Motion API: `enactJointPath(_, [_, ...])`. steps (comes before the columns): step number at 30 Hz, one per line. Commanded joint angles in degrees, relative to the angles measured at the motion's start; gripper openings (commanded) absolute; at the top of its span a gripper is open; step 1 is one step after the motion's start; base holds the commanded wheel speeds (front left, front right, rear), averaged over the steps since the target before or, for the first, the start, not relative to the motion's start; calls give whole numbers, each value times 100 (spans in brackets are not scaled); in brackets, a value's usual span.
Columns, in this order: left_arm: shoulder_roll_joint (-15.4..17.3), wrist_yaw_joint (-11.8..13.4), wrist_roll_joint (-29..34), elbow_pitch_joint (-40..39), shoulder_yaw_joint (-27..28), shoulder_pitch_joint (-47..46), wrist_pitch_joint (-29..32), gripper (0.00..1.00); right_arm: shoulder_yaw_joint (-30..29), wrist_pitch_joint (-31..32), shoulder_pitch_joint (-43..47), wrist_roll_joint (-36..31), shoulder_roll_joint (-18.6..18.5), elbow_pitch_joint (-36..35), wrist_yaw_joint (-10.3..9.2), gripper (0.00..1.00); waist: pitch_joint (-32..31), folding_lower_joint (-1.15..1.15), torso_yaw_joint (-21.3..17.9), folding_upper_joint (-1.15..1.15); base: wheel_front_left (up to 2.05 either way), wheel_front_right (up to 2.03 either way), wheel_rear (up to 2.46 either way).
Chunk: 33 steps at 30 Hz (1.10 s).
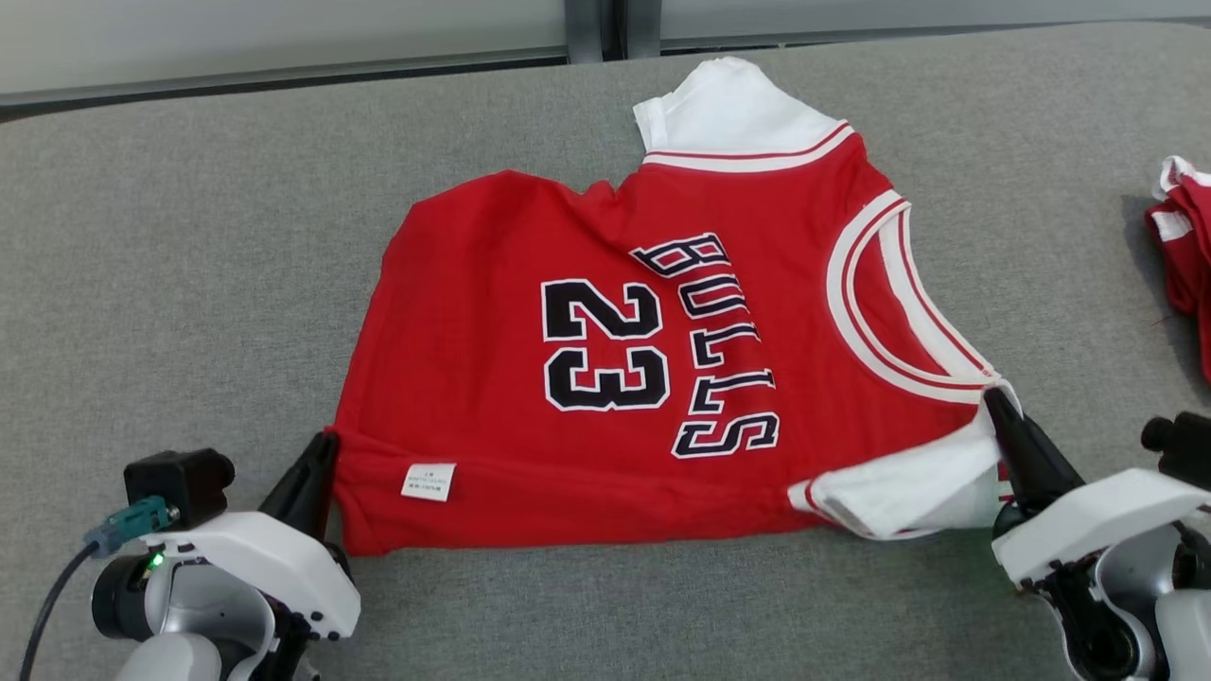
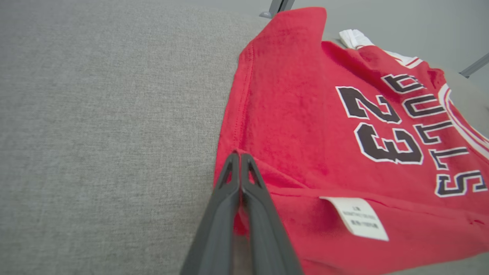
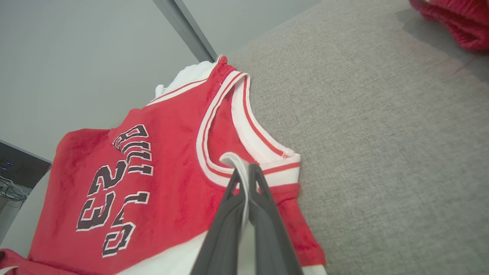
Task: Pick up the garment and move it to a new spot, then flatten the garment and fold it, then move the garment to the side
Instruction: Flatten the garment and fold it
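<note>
First, find the big grey table (image 1: 189, 246), soft and fuzzy, reaching from side to side in the head view. Next, look at the red garment (image 1: 473, 369) in the middle of it, spread out mostly flat, front side up, with black letters and the number 23 turned sideways. Points its neck hole toward the robot's right and its bottom edge toward the robot's left. Lies doubled over along the near edge, with a strip of red folded there. Shows up again in the left wrist view (image 2: 305, 126) and in the right wrist view (image 3: 172, 172).

Then spot another red cloth (image 1: 1183, 255) at the far right edge of the table, crumpled, well apart from the garment; same heap at the top corner of the right wrist view (image 3: 454, 19).

Now check the left gripper (image 1: 324, 443) at the near left corner of the garment: fingers pressed together, pinching the red bottom edge (image 2: 240, 156). Check the right gripper (image 1: 993, 397) at the near right corner: fingers pressed together too, pinching the white and red shoulder band, with a bit of white cloth squeezed between them (image 3: 248, 167).

Beside that gripper, see a white sleeve (image 1: 908, 492), folded on the table. Last, notice a tiny white tag (image 1: 429, 481) on the folded strip, near the left gripper, print too small to read (image 2: 359, 218).
</note>
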Motion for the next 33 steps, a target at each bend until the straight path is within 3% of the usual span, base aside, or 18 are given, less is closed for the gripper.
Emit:
enactJointPath(1, [20,-45,-39,62,47,-162,-15,0,42,-103,-169,76,-70,98,0,0,102,0,10,0,0,0,0])
enactJointPath(14, [-29,-201,-125,539,115,-604,-312,1,680,-1086,-1219,578,-460,1170,0,0,361,0,78,0,0,0,0])
enactJointPath(15, [-51,-218,-151,563,124,-619,-354,36,730,-1189,-1254,645,-470,1206,0,21,371,0,82,0,0,0,0])
enactJointPath(16, [-63,-231,-146,582,134,-633,-418,100,786,-1280,-1273,648,-502,1238,0,68,375,0,81,0,0,0,0])
enactJointPath(17, [-76,-251,-147,603,133,-646,-462,100,842,-1385,-1292,653,-537,1250,0,100,376,0,78,0,0,0,0])
enactJointPath(25, [-134,-90,207,520,210,-473,-1275,100,1126,-2347,-1184,340,-803,1050,0,100,271,0,45,0,0,0,0])
enactJointPath(30, [-230,205,636,242,264,-301,-2113,100,973,-2802,-939,-561,-950,657,0,100,121,0,28,0,0,0,0])
enactJointPath(33, [-283,334,829,99,247,-127,-2359,100,738,-2836,-625,-1098,-827,422,0,100,14,0,27,0,0,0,0])
